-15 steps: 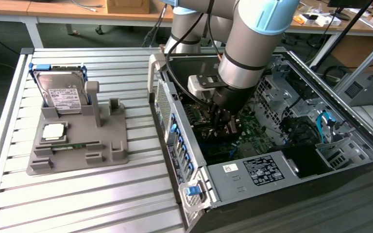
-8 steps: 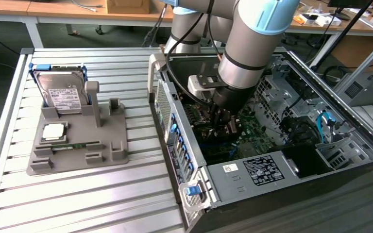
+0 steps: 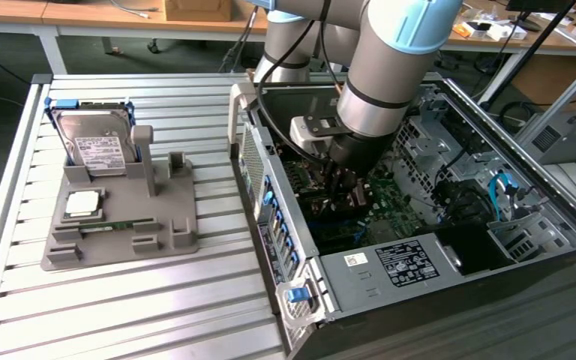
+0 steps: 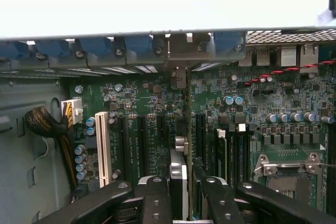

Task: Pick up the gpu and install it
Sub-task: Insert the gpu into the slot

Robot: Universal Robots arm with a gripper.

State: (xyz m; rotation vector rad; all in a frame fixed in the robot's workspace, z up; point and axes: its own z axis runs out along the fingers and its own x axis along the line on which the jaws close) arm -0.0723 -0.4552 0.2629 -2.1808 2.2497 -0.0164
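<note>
My gripper (image 3: 344,178) is down inside the open computer case (image 3: 388,270), over the green motherboard (image 3: 393,202). In the wrist view its black fingers (image 4: 157,198) are closed from both sides on the gpu (image 4: 179,174), a thin dark card seen edge-on. The card stands upright over the motherboard's long black expansion slots (image 4: 140,140), and its far end reaches the case's rear wall (image 4: 178,51). In the exterior view the gpu (image 3: 333,196) is a dark shape under the gripper, mostly hidden by the arm. I cannot tell whether its edge sits in a slot.
A grey parts holder (image 3: 118,217) on the slatted table at the exterior view's left carries a silver hard drive (image 3: 93,142), a processor (image 3: 81,204) and a green memory stick (image 3: 108,225). Near the card are a white slot (image 4: 101,145), a cable bundle (image 4: 47,124) and the processor socket (image 4: 286,166).
</note>
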